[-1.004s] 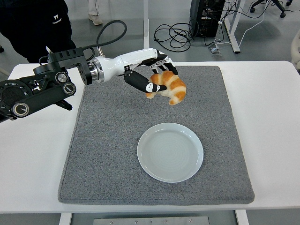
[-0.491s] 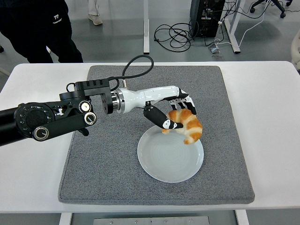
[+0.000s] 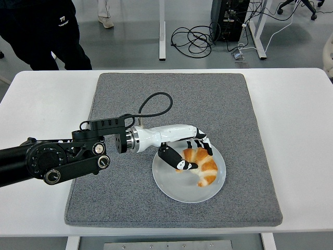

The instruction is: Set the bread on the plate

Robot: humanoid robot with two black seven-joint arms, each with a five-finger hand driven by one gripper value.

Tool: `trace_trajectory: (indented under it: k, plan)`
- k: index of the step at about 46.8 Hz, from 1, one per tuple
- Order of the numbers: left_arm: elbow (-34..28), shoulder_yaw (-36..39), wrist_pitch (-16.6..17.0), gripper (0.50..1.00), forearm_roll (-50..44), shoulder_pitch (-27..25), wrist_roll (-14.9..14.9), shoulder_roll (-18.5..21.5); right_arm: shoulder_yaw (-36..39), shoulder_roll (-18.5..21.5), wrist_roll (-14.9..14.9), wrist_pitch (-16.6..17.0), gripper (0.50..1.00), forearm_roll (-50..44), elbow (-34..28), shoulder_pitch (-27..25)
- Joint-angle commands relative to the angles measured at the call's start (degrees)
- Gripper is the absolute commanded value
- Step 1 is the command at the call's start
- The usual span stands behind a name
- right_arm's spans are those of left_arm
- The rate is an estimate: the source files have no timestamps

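Bread (image 3: 202,164) on plate (image 3: 171,186) (left hand (image 3: 188,152) around it)

One mark can be read — a small white "77"-like logo on the dark top of the person (image 3: 44,28) standing at the upper left; the tiny print beneath it is too small to make out. Nothing else carries legible text.

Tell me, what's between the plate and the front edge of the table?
Only gray mat, then bare white table. Nothing else sits there below the plate in the head view.
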Motion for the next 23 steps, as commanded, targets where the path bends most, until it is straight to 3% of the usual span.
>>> trace_trajectory:
  k: [1,11,23]
  plan:
    - [0.01,0.0,0.74,0.5,0.77,0.59,-0.17,0.0,0.0,0.0,0.0,-0.08,1.0,0.0,0.0,0.02]
    - [0.19,0.0,3.02,0.5,1.73,1.99,-1.22,0.01,0.0,0.0,0.0,0.01,1.0,0.0,0.0,-0.07]
    - [0.8,0.0,3.2,0.5,2.79,3.93,-2.28,0.09,0.0,0.0,0.0,0.01,1.0,0.0,0.0,0.02]
